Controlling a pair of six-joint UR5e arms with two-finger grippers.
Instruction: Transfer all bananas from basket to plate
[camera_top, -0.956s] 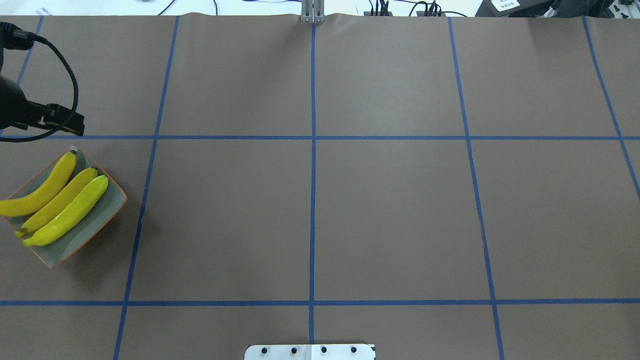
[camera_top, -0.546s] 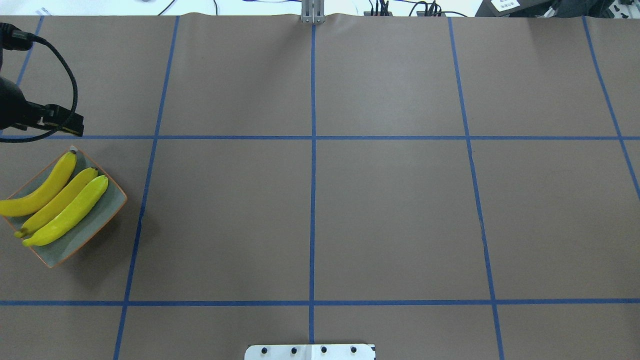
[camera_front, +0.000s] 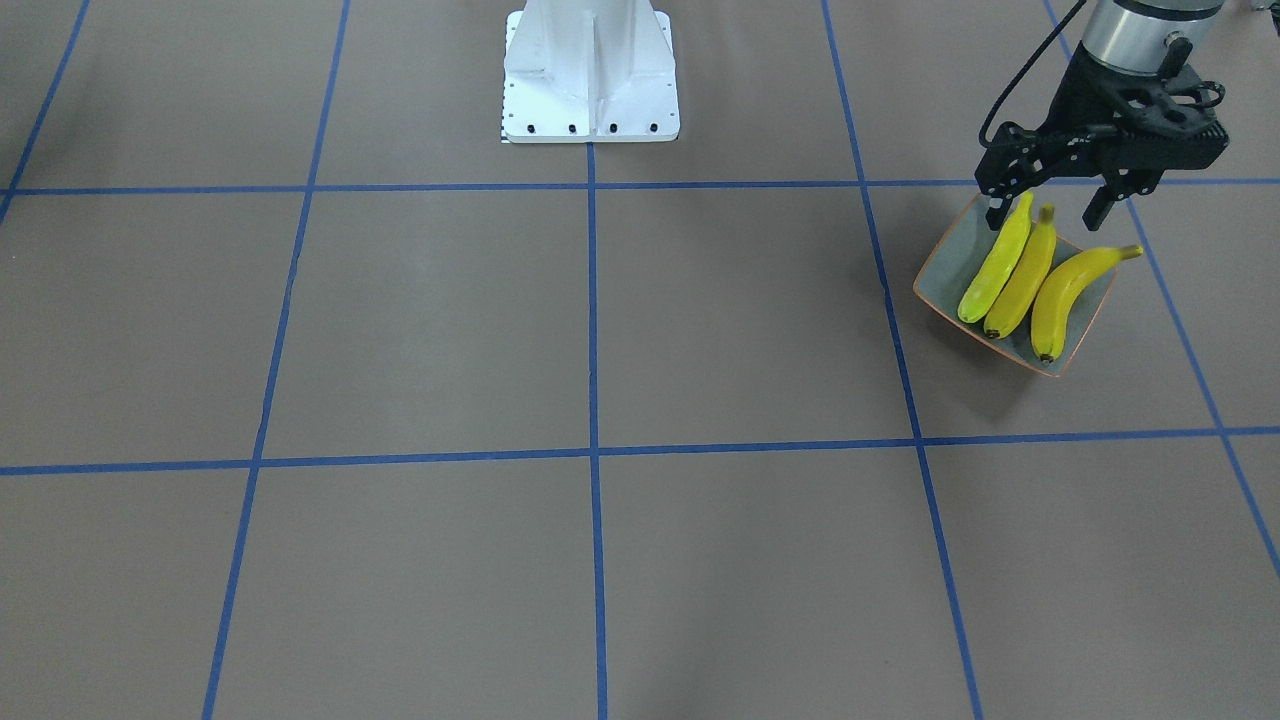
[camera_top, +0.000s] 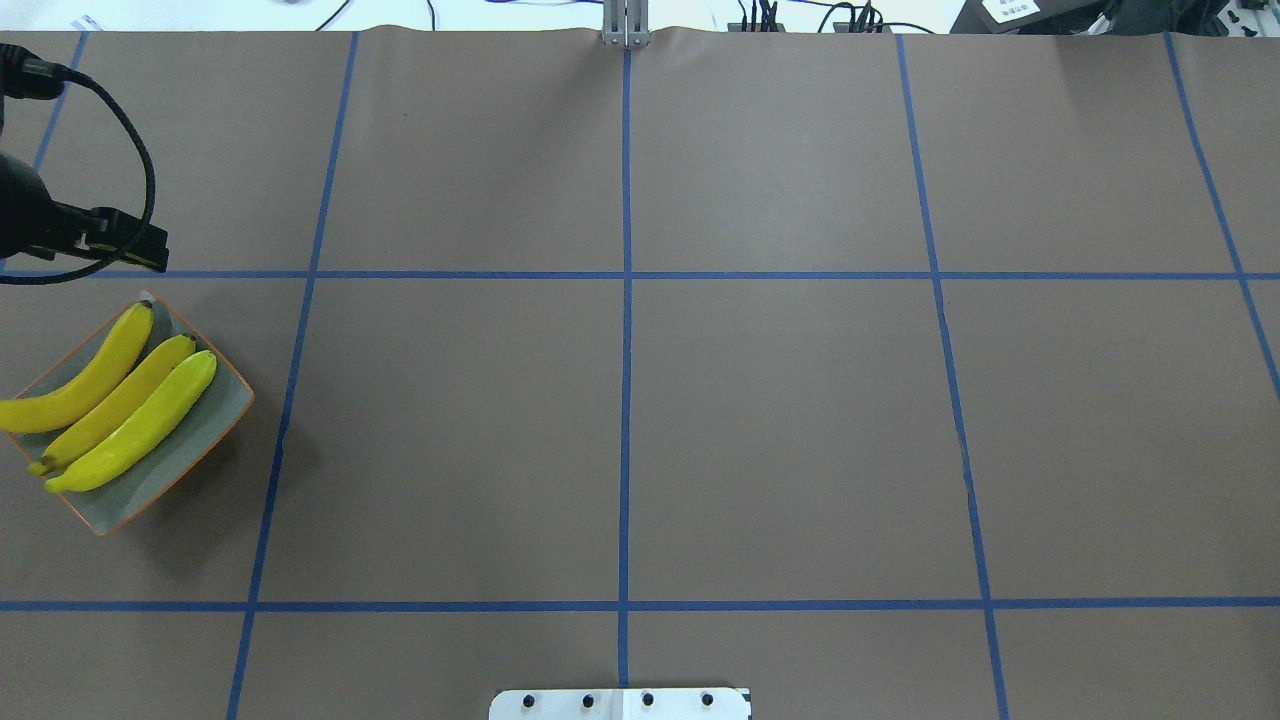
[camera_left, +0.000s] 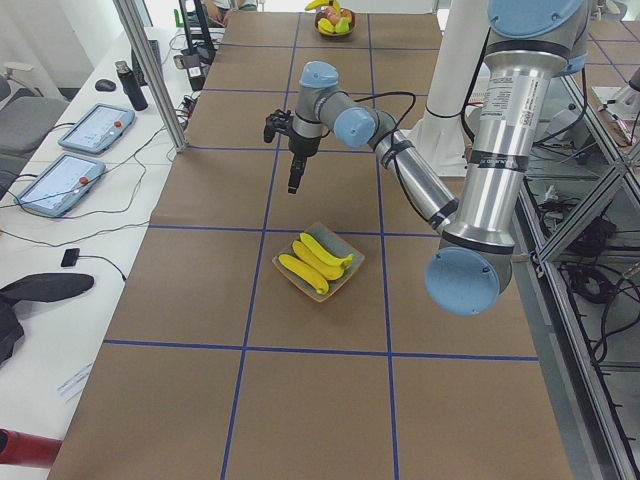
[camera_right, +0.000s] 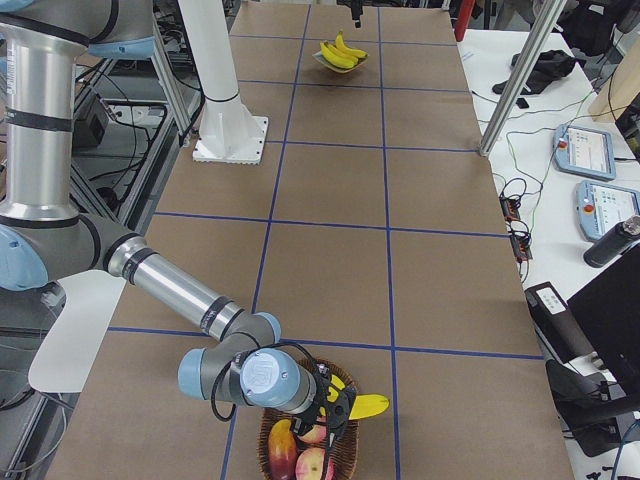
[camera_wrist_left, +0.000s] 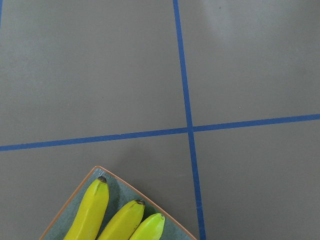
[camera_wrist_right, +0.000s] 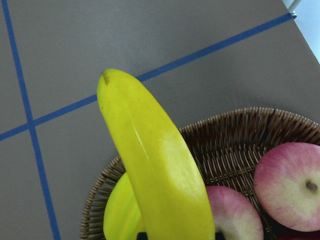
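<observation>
Three bananas (camera_front: 1020, 270) lie side by side on the square grey-green plate (camera_front: 943, 277) at my left end of the table; they also show in the overhead view (camera_top: 120, 400). My left gripper (camera_front: 1043, 220) hangs open and empty above the plate's side farthest from my base. At the other end, my right gripper (camera_right: 335, 405) is over the wicker basket (camera_right: 272, 432), shut on a banana (camera_wrist_right: 155, 165) whose tip reaches past the rim. A paler greenish banana (camera_wrist_right: 120, 215) lies in the basket beneath it.
Red apples (camera_wrist_right: 292, 185) lie in the basket. My white base (camera_front: 590, 70) stands at the table's middle edge. Tablets and cables (camera_left: 75, 150) lie on the side bench beyond the table. Blue tape lines (camera_top: 625, 300) divide the brown table cover.
</observation>
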